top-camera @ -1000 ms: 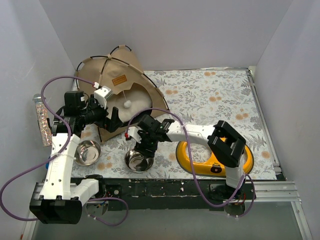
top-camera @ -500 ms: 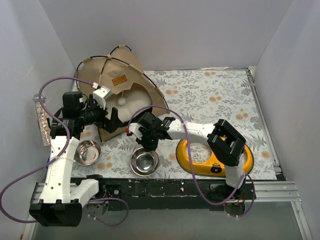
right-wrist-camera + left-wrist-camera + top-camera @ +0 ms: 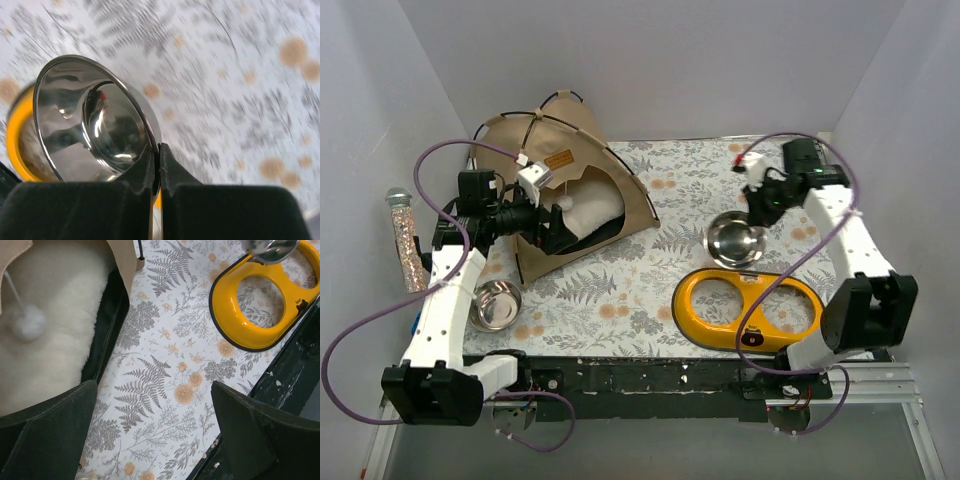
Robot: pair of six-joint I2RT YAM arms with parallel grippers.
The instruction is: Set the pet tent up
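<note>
Right wrist; right tool clamps steel bowl; left tool wide

The pet tent is filling the 10 o'clock corner of the tabletop. The cream cushion and the wide-open left gripper are crowding its doorway. A broad floral strip is lying free from the centre out to 12 and 1 o'clock. At 3 o'clock the right gripper, clamped on a steel bowl, is taking up the passage. The yellow stand is blocking 4 o'clock, and a second bowl is sitting at 8 o'clock beside the left arm.
</note>
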